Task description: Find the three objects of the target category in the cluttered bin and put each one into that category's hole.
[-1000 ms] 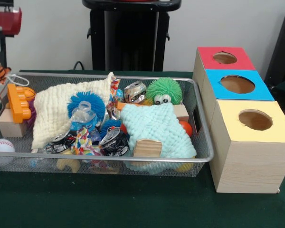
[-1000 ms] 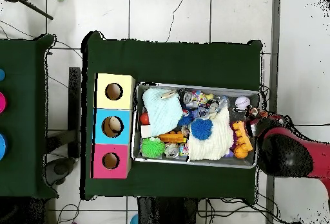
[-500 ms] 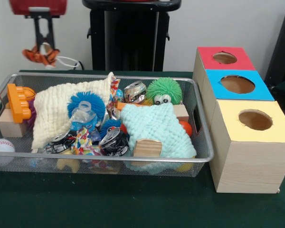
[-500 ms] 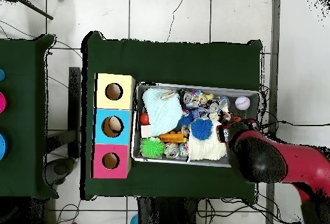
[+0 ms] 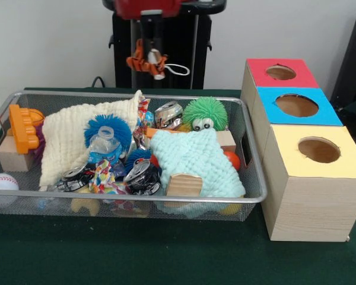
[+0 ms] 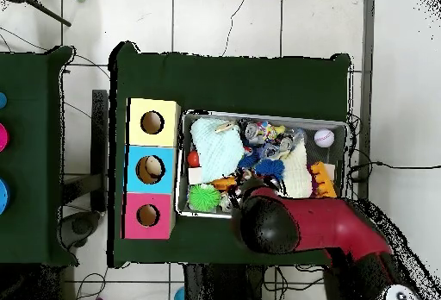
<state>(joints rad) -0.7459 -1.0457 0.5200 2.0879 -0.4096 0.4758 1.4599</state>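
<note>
Tiger plush (image 5: 147, 62) is clamped in my pincer (image 5: 152, 59), dangling above the wire bin's (image 5: 249, 148) far rim. I'd carry it level over the boxes and centre on its hole before letting go, so that cord doesn't snag.

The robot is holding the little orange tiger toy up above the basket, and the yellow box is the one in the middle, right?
Nearly. The end effector does hold the tiger toy up above the basket, but the middle box is the blue one. The yellow box sits at one end of the row and the red box at the other. The front view shows it.
</note>
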